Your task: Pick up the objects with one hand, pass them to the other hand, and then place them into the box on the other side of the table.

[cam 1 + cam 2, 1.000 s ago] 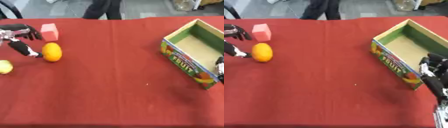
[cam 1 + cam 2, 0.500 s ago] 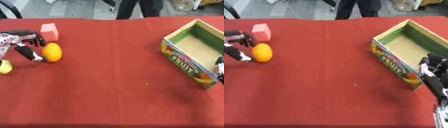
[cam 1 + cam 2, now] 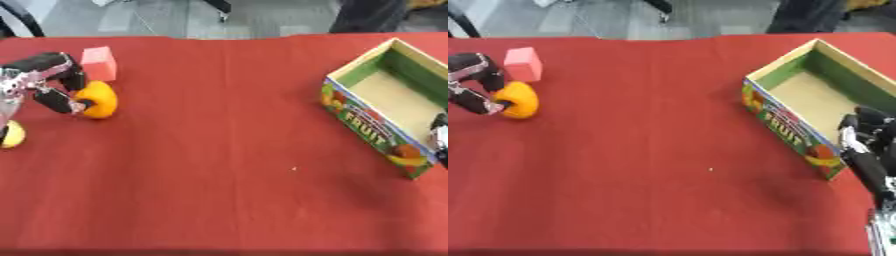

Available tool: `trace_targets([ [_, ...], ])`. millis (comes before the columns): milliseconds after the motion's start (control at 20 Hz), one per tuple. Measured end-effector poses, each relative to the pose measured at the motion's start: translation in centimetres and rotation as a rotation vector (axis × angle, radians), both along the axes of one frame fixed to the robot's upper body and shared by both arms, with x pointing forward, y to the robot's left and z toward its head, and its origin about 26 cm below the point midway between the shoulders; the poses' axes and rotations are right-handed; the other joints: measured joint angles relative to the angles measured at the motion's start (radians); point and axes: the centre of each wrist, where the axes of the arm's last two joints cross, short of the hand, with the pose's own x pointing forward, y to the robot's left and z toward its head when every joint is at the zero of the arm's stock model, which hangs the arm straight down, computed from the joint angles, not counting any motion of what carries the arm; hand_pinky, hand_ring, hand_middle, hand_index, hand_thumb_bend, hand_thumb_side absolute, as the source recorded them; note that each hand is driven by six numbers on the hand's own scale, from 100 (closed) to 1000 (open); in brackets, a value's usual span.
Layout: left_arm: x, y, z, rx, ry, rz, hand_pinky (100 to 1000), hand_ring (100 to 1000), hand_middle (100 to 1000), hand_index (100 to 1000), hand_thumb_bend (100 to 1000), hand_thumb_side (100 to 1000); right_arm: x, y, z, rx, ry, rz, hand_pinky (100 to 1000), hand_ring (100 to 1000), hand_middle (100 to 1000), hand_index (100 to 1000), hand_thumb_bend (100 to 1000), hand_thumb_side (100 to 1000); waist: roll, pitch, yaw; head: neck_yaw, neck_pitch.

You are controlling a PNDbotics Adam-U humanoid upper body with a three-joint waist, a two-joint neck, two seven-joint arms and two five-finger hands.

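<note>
An orange fruit (image 3: 100, 99) lies on the red tablecloth at the far left. My left hand (image 3: 48, 80) curls round its left side, fingers above and thumb below, touching it. A pink cube (image 3: 99, 63) stands just behind the orange. A yellow-green fruit (image 3: 11, 135) shows at the left edge, in front of the hand. The open cardboard fruit box (image 3: 371, 124) stands at the right, nothing visible inside. My right hand (image 3: 866, 145) hovers beside the box's near right corner, fingers relaxed and pointing up.
The red table (image 3: 219, 170) stretches wide between the orange and the box. A person's dark legs (image 3: 367, 15) stand past the far edge. A dark chair base (image 3: 219, 6) is also behind the table.
My left hand has closed in on the orange from the left and now wraps it. The right hand has stayed put. People behind the table have shifted.
</note>
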Motion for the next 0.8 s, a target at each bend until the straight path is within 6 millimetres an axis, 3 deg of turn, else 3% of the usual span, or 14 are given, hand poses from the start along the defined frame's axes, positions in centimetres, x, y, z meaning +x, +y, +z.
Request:
trace_targets([
  [200,-0.4,-0.2,-0.1,-0.048,-0.061,-0.013,648,463,369,417,162,100,0.0,0.0,0.0,0.0,0.0,0.0,642,677,624,729,167,343,0.0,0.0,0.0,-0.001,0.0],
  [500,-2.2,-0.5,1.9,-0.185,-0.179,-0.052,667,459,358,403,100,100,0.5,0.1,0.7,-0.003,-0.022,0.005,645,678,625,731,166,340,0.0,0.0,0.001,-0.003,0.0],
  [800,-4.9,-0.8,3.2,-0.419,-0.308,-0.066,675,453,347,389,100,100,1.9,-0.5,4.2,-0.075,-0.121,0.022,652,679,628,738,162,334,-0.003,-0.002,0.012,-0.008,0.001],
])
